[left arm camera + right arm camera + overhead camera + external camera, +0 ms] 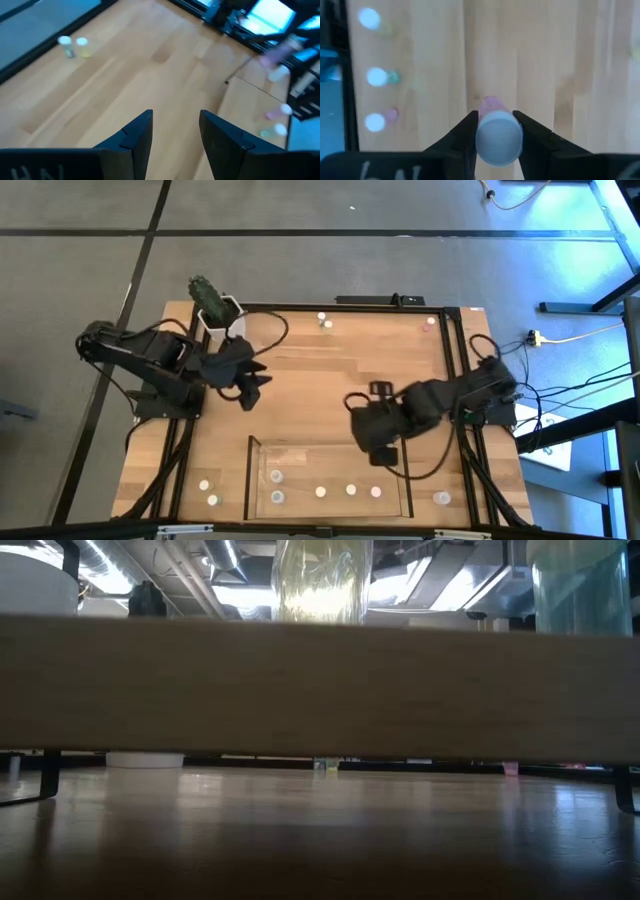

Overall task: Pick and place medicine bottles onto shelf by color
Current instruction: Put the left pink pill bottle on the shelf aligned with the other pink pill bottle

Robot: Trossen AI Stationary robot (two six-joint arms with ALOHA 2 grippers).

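My right gripper (377, 450) is over the far right part of the shelf (255, 480), a clear-walled tray with a wood floor. It is shut on a pink bottle with a white cap (498, 139). Several small bottles (320, 492) stand along the shelf's near side. Three of them show in the right wrist view (376, 76). My left gripper (250, 388) is open and empty over the table's left middle, and its fingers show apart in the left wrist view (175, 132). Two bottles (323, 318) stand at the far edge, and another (430, 323) at the far right. My right gripper pinches the bottle's white cap (498, 131) by its two sides between the two fingers. The fingers point down from above. The cap faces the wrist and the pink body (491, 103) points away toward the wood. The bottle is clear of the floor.
A white pot with a green cactus (214, 308) stands at the far left corner. Two bottles (208, 492) stand left of the shelf and one (441, 498) right of it. A black frame (455, 360) runs round the tabletop. A wooden board (320, 690) blocks most of the low view.
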